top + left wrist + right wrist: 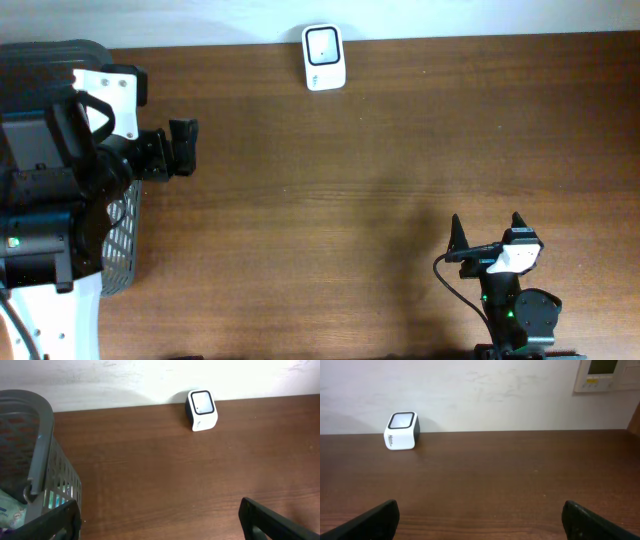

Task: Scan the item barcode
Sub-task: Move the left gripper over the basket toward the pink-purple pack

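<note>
The barcode scanner [324, 57], a small white box with a dark-framed pale window, stands at the table's far edge; it also shows as the scanner [201, 409] and the scanner [402, 430]. A grey mesh basket [42, 435] sits at the far left, and a pale packaged item [9, 512] is partly visible inside it. My left gripper [183, 147] hangs open beside the basket's rim with nothing between its fingers [60, 520]. At the near right, my right gripper [487, 228] stands open and empty over bare wood, its jaws wide apart in the right wrist view.
The basket [120, 240] is largely covered by the left arm in the overhead view. A white wall runs behind the table's far edge, with a wall panel [605, 375] at the upper right. Brown table wood [360, 200] lies between the two grippers.
</note>
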